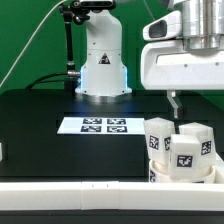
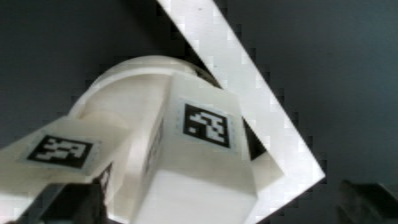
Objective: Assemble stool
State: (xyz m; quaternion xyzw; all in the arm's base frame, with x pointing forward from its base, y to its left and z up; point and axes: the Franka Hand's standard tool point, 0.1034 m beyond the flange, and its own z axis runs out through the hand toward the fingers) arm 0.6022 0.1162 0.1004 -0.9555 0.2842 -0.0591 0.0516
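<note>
My gripper: my fingers are wide apart and hold nothing.
The stool: it stands at the exterior view's right, legs up, touching the border rail, below my gripper.

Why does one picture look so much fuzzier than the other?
In the wrist view the camera sits very close to the stool, so its white legs look soft and overexposed, though the tags stay readable. In the exterior view the marker board is sharp, while the gripper is large and bright.
</note>
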